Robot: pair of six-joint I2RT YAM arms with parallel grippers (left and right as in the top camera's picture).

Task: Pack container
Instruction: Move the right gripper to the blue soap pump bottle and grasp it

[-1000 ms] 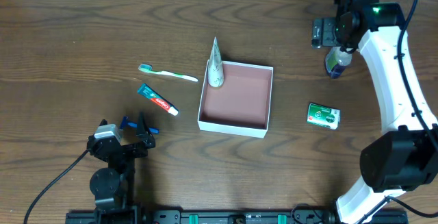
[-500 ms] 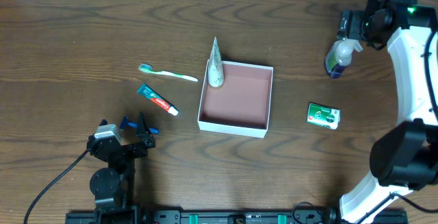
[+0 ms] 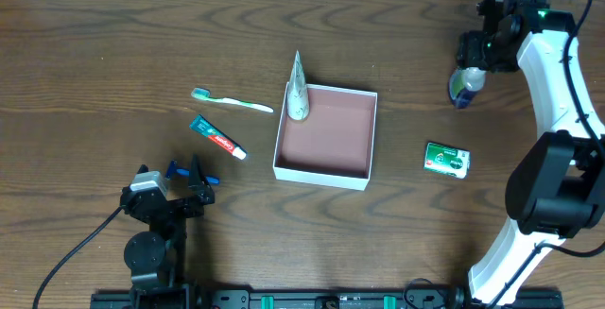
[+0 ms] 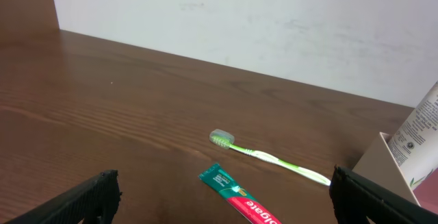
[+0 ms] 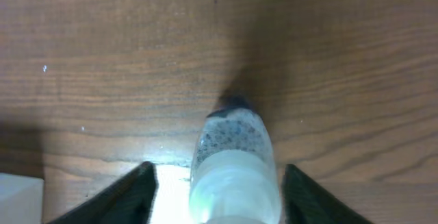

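Straddling a small clear bottle (image 5: 233, 162) near the far right corner of the table (image 3: 95, 63), the right gripper (image 3: 470, 56) is reaching down over the bottle's upper end. In the right wrist view its two fingers are standing apart on either side of the bottle. A bright gap is showing between one finger (image 5: 140, 190) and the bottle, while the other is sitting just beside it; contact there I cannot tell. The bottle is standing on the wood, not lifted.

The left gripper (image 3: 184, 172) is resting near the table's near left edge with its fingers spread wide and holding nothing.

The container (image 3: 331, 139) is sitting at the middle of the table, well apart from the bottle. A white tube (image 3: 298, 92) is standing at its far left corner, apparently inside the wall. A toothbrush (image 3: 232, 101) and a toothpaste tube (image 3: 217, 137) are lying left of the container, and a green-and-white carton (image 3: 446, 160) is lying to its right.
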